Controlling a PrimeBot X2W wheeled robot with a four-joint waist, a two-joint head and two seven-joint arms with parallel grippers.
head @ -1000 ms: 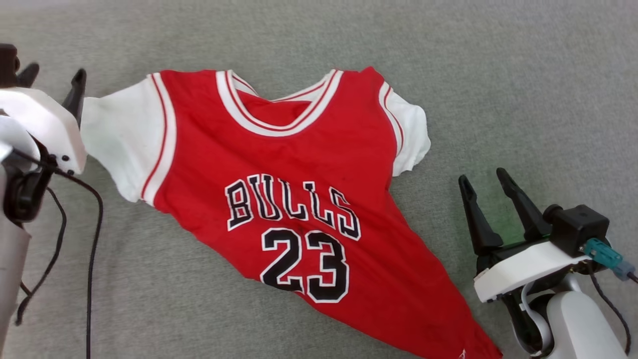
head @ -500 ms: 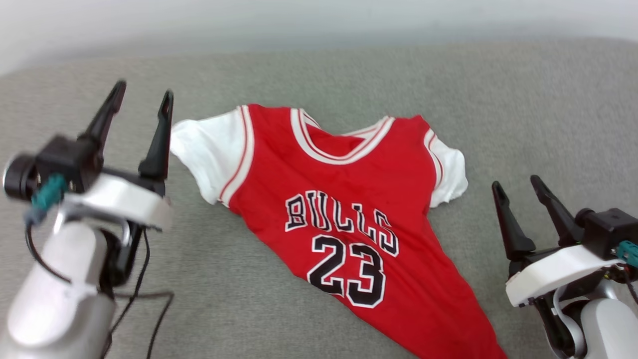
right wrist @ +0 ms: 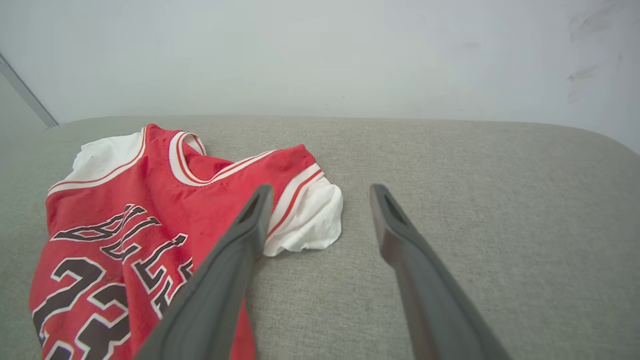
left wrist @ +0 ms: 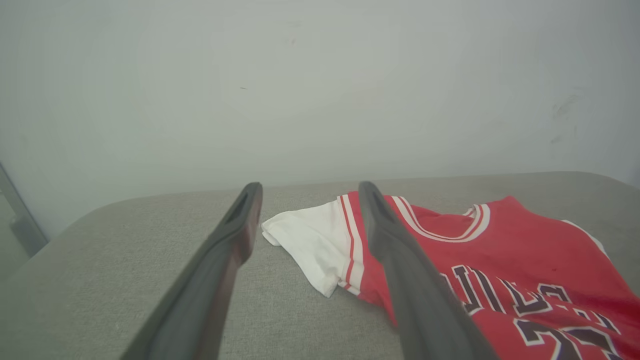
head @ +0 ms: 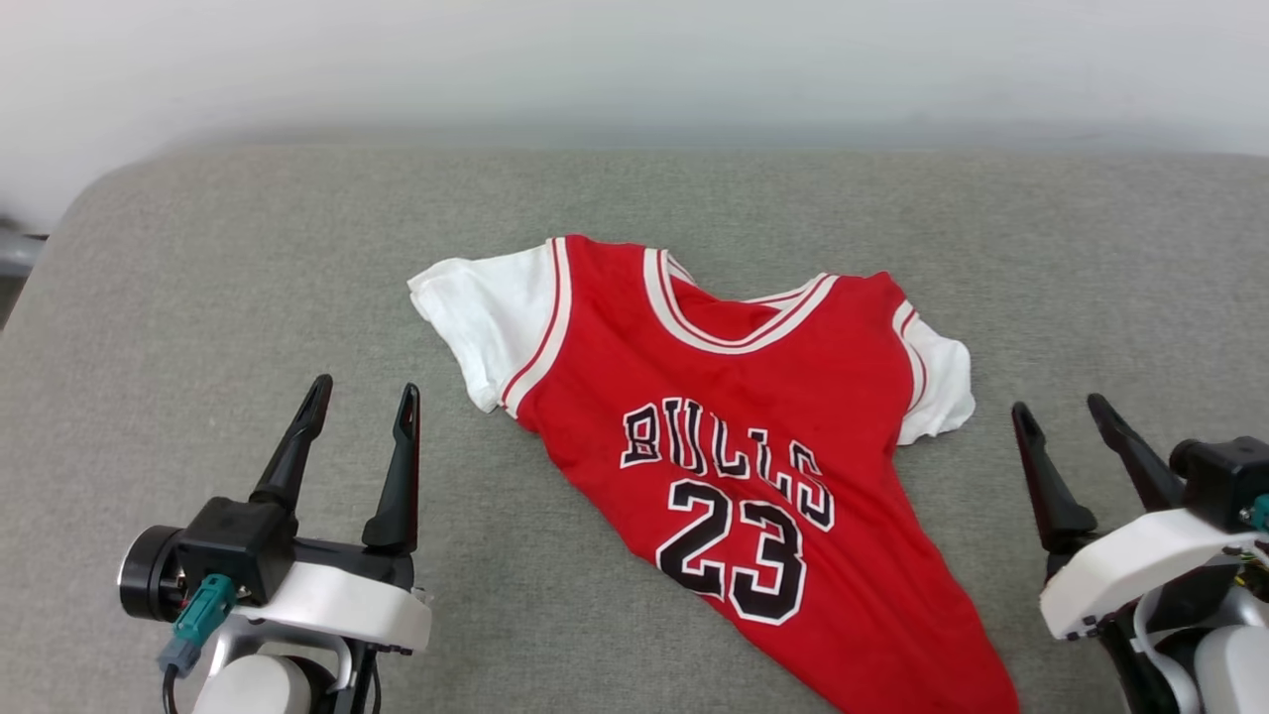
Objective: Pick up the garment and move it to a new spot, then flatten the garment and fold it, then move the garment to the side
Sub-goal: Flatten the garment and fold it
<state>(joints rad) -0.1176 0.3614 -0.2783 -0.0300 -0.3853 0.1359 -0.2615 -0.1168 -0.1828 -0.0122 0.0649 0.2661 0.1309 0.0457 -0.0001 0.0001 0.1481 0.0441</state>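
We see a grey fabric-covered worktop (head: pixel 228 297) w/ rounded far corners; lying on it, approx mid-way across, is the garment (head: pixel 753 397), print side up, hem end bunched narrow

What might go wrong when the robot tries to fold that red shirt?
The shirt lies crooked, its bottom bunched to a narrow point, so folding now may trap wrinkles. Its hem runs off the head view's bottom edge, so the open right hand or left hand could miss it.
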